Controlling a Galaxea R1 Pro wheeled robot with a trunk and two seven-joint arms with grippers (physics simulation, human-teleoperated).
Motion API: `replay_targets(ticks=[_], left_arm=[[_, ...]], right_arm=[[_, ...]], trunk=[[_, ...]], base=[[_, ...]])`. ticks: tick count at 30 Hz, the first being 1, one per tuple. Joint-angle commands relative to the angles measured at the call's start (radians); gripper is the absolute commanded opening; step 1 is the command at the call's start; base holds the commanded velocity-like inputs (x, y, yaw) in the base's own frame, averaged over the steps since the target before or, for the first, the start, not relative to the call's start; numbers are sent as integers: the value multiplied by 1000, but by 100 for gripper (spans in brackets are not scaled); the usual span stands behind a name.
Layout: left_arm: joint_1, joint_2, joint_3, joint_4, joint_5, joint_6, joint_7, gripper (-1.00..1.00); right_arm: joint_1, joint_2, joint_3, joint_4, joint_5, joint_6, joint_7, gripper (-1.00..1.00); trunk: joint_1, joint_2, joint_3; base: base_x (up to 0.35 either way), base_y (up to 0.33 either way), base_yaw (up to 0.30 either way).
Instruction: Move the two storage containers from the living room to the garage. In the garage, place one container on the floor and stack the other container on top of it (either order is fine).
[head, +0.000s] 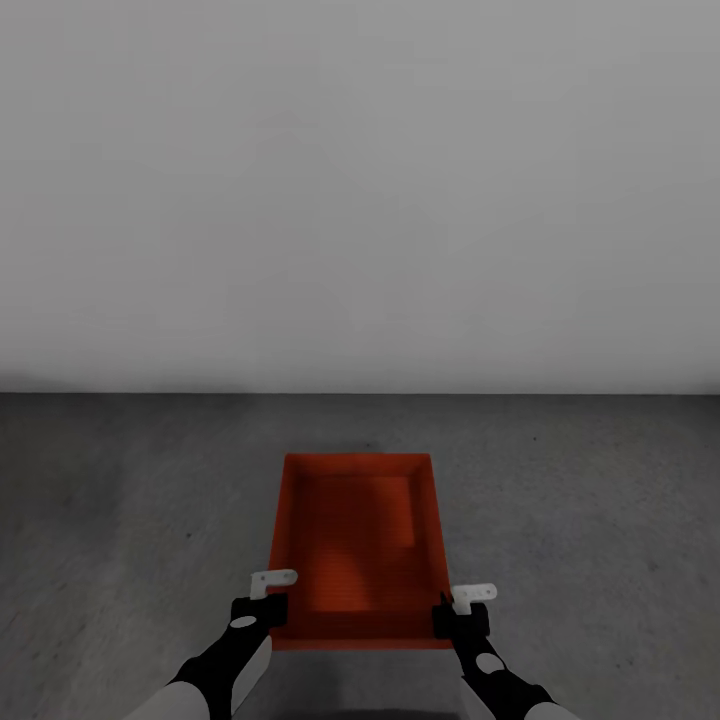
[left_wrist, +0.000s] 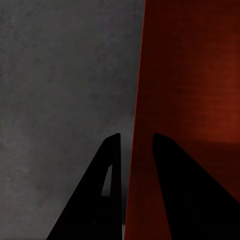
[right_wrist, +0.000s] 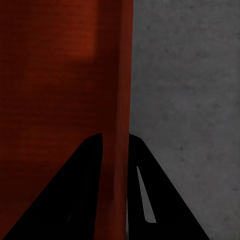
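Clamped on opposite long walls of one red-orange, lidless rectangular plastic bin (head: 357, 540) — left gripper (head: 262, 610) on the left wall, right gripper (head: 460, 618) on the right wall, both near the bin's closest corners. Seen along the left gripper's (left_wrist: 135, 142) fingers: one dark finger (left_wrist: 102, 200) outside the thin red wall, the other inside it, the wall's edge squeezed between, jaws narrowed onto it. Same on the right gripper (right_wrist: 116, 137): one black finger (right_wrist: 150, 200) outside, its mate inside against the bin's (right_wrist: 55, 75) smooth inner face, wall pinched between the tips.

Beyond the fingertips, the bin (left_wrist: 195, 75) running straight ahead and away from both grippers, open top up, walls flaring slightly, floor of the bin plain and holding nothing visible. Only one bin in sight. Cannot tell whether its base touches the ground or hangs just above it — a dark shadow lies under the near edge.

Outside each outer finger and on past the bin's far end, dark grey mottled concrete floor (head: 130, 500) of the garage. Farther still, well past the bin, plain white wall (head: 360, 180) meeting the concrete along a straight line.
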Motion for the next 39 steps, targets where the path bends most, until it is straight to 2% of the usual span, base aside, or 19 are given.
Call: replay_targets(ticks=[1,6,33,39], left_arm=[[0,7,16,2,13,3,16,-100],[0,6,16,2,13,3,16,-100],[0,5,17,2,12,2,16,-100],[0,7,17,2,12,2,16,-100]], right_arm=[[-1,-3,-27,-3,-2,-12,-14,-100],[-1,-3,-27,-3,-2,-12,-14,-100],[-1,-3,-27,-3,-2,-14,-14,-100],[-1,-3,-27,-2,-2,-13,-14,-100]], trunk=[[4,-8,-4],[23,-43,-19],[23,-43,-19],[23,-43,-19]], base=[[0,0,0],[0,0,0],[0,-1,0],[0,-149,0]])
